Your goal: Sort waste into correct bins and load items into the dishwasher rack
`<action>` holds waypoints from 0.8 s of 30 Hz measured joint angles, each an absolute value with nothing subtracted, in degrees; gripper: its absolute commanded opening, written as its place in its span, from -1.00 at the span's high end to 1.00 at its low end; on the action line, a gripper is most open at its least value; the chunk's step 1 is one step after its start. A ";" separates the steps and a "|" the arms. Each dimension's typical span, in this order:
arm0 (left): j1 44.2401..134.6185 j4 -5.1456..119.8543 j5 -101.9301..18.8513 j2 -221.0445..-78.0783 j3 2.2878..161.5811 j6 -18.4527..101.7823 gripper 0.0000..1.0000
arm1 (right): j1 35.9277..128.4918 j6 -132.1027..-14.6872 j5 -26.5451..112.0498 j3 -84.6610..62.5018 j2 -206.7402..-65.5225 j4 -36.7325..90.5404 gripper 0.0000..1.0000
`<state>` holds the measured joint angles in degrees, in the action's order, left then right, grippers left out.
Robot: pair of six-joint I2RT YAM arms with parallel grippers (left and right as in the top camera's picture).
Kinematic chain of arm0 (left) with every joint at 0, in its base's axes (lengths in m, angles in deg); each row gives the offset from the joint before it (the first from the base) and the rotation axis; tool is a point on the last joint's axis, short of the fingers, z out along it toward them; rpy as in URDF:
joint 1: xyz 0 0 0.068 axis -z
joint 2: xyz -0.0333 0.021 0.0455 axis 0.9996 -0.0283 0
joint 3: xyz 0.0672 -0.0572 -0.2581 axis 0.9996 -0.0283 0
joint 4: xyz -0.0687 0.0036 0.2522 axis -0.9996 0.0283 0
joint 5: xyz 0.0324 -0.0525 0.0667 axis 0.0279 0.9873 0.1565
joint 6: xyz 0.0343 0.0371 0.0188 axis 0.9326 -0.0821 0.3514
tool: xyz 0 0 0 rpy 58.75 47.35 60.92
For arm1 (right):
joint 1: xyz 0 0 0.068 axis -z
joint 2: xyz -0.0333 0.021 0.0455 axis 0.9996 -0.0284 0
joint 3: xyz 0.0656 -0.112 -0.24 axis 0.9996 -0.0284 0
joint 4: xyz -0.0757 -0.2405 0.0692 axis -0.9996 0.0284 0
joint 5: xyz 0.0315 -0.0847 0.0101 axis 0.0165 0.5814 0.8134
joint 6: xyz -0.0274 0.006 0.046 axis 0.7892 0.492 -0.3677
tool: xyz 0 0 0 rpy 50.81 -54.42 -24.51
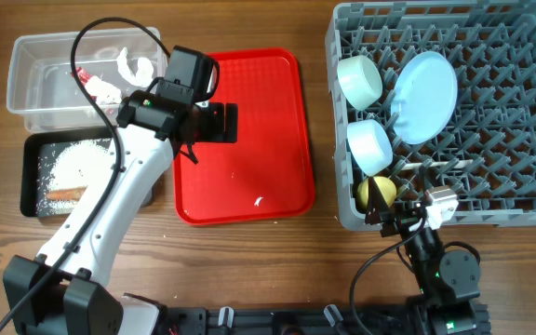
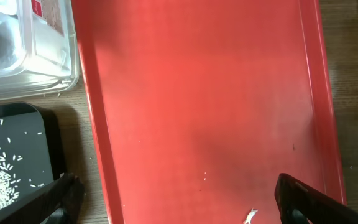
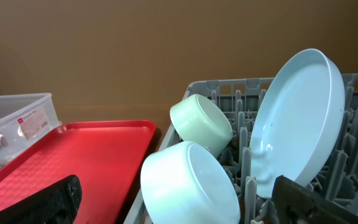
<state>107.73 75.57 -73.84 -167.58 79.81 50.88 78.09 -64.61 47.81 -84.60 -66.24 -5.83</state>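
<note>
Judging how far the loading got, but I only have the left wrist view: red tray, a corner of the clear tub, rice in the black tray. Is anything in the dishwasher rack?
Observer: Yes. The plate stands on edge in the dishwasher rack.
Operator: And the bowls?
Observer: Both lie tipped on their sides in the rack's left part, the far bowl and the near bowl.
Operator: Where is the right end effector?
Observer: The right end effector hangs open at the rack's near edge, beside the yellow cup in the corner.
</note>
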 measured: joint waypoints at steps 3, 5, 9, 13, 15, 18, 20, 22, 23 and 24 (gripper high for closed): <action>107.93 75.57 -73.98 -166.58 79.81 50.88 -1.00 | 78.09 -64.61 47.81 -84.60 -66.24 -5.83 -1.00; 108.15 75.57 -74.37 -164.85 79.81 50.88 -1.00 | 78.09 -64.61 47.81 -84.60 -66.24 -5.83 -0.99; 108.04 73.67 -75.35 -159.65 79.29 50.90 -1.00 | 78.09 -64.61 47.81 -84.60 -66.24 -5.83 -1.00; 105.72 62.33 -75.18 -153.94 74.07 51.12 -1.00 | 78.09 -64.61 47.81 -84.60 -66.24 -5.83 -0.99; 103.14 51.73 -74.28 -150.18 67.47 51.27 -1.00 | 78.09 -64.61 47.81 -84.60 -66.24 -5.80 -1.00; 98.97 39.33 -71.22 -144.35 56.25 51.29 -1.00 | 78.09 -64.61 47.81 -84.60 -66.24 -5.80 -0.99; 96.30 31.84 -68.77 -140.15 48.34 51.29 -1.00 | 78.09 -64.61 47.81 -84.60 -66.24 -5.83 -1.00; 93.96 28.60 -66.78 -135.45 41.32 51.29 -1.00 | 78.09 -64.61 47.79 -84.60 -66.24 -5.83 -0.99; 92.74 27.31 -65.84 -132.55 37.43 51.27 -1.00 | 78.09 -64.61 47.81 -84.60 -66.24 -5.85 -1.00; 91.76 26.98 -65.10 -129.75 34.29 51.25 -1.00 | 78.09 -64.63 47.81 -84.60 -66.24 -5.83 -0.99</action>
